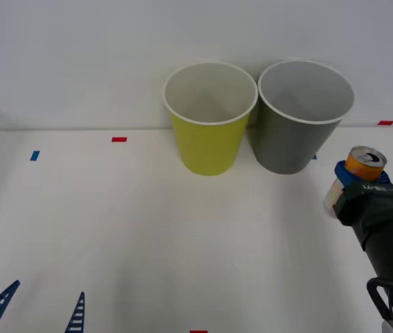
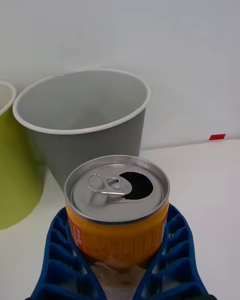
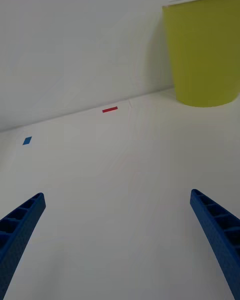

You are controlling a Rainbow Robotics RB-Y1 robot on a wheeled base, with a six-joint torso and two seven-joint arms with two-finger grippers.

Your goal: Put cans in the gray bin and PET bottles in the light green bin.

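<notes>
Right wrist view: my right tool is clamped on the orange can, upright, just short of the gray bin. Left tool spread, idle. Risk: clipping the rim, tipping it.

Right gripper raised at the right edge, fingers clamped; left gripper low, fingers spread.

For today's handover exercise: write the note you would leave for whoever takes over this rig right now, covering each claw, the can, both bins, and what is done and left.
Right claw: shut on the orange can, upright, held at the table's right side, just short of the gray bin.
Left claw: open, idle, low at near left.
Light green bin: left of the gray bin, side by side.
Done: can picked up.
Left: carry it over the gray bin and release.
</notes>
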